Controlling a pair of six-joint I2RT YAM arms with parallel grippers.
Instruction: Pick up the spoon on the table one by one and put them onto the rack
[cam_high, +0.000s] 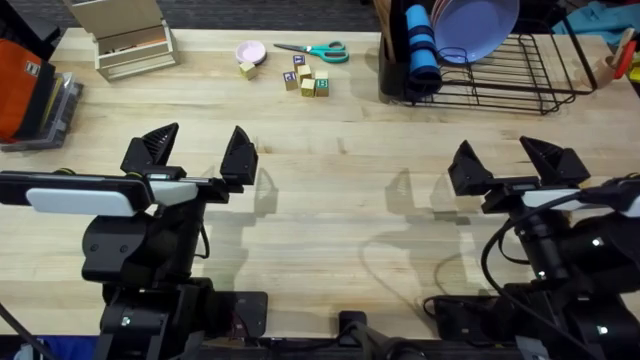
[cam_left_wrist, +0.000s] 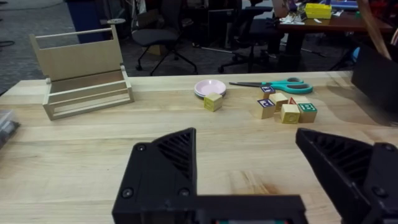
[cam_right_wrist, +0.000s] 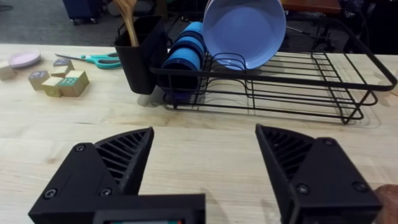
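Note:
The black wire rack stands at the table's far right, with a dark caddy at its left end. Brown wooden spoon handles stick up out of the caddy. My left gripper hovers open over the table's left middle, holding nothing. My right gripper hovers open over the right middle, in front of the rack, also holding nothing.
The rack also holds a blue cup and a purple bowl. Teal scissors, letter blocks and a pink dish lie at the back middle. A beige stand sits back left, an orange object at the left edge.

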